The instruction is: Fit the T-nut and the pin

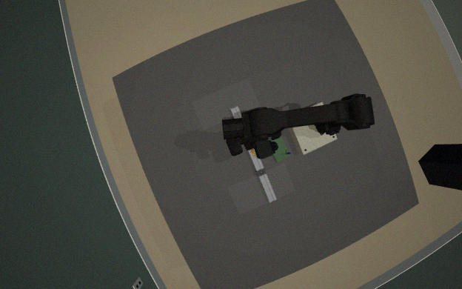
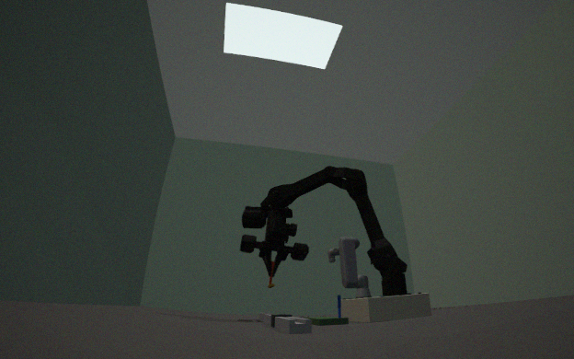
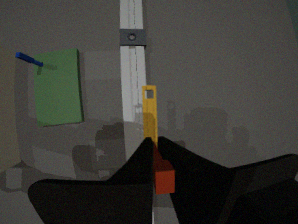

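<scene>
The brass T-nut (image 1: 253, 153) (image 2: 270, 285) (image 3: 149, 112) hung in the air above the aluminum rail (image 1: 268, 187) (image 2: 292, 325) (image 3: 126, 75), outside its slot.
The end effector (image 1: 251, 147) (image 2: 271, 275) (image 3: 153, 143) was clamped on the orange handle (image 2: 272, 268) (image 3: 164, 181), the nut sticking out below the fingertips. In the exterior view, the rail lay low on the counter (image 1: 333, 185) (image 2: 184, 341) (image 3: 215, 65), one end near and the other far, with the dark bracket (image 1: 260, 172) (image 2: 273, 320) (image 3: 140, 38) across it between the ends. To the right of the rail, apart from it, sat the green tray (image 1: 280, 148) (image 2: 327, 321) (image 3: 60, 90); the blue pin (image 1: 288, 153) (image 2: 339, 306) (image 3: 29, 59) stood upright at the tray.
</scene>
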Available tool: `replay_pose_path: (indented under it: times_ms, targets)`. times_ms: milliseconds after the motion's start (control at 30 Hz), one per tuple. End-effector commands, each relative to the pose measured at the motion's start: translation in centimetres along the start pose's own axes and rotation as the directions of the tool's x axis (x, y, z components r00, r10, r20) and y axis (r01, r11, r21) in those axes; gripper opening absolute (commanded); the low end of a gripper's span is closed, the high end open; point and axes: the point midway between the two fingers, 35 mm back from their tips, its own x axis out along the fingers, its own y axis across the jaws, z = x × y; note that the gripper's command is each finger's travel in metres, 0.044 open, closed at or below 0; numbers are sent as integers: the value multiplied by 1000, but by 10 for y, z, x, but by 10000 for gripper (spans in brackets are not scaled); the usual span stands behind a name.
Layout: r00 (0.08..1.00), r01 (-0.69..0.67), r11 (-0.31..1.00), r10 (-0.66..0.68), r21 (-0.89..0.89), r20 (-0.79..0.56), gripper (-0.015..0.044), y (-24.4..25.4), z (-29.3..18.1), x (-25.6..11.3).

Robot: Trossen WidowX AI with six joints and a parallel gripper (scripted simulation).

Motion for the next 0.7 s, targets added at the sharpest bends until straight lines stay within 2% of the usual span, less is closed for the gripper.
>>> replay_pose_path:
  times_ms: [0, 667]
  targets:
    - [1000, 19, 1000, -19, -11, 3, -150, 0, 1, -1]
    - [996, 85, 996, -84, -22, 9, -150, 3, -1, 0]
